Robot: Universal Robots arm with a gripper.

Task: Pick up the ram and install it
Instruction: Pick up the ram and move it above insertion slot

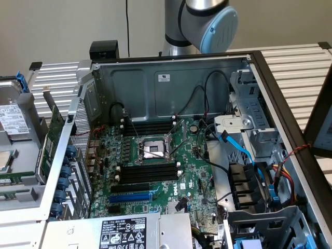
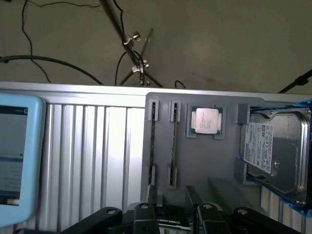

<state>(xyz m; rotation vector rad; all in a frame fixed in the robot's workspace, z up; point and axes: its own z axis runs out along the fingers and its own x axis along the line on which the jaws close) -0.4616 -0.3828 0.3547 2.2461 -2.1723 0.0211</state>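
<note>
Nearest: gripper over tray; grip width: cannot tell. On edge in tray, beside processor: ram. Tray at nine o'clock of computer case, exterior view. Pick step, seemingly; grasp needs lining up along stick.

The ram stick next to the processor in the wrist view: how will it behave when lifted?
The ram stick stands on its thin edge, kept upright by end brackets of the grey tray, so it would probably tip over once released. It looks straight and very thin: likely stiff and light, yet perhaps fragile if bent.
</note>
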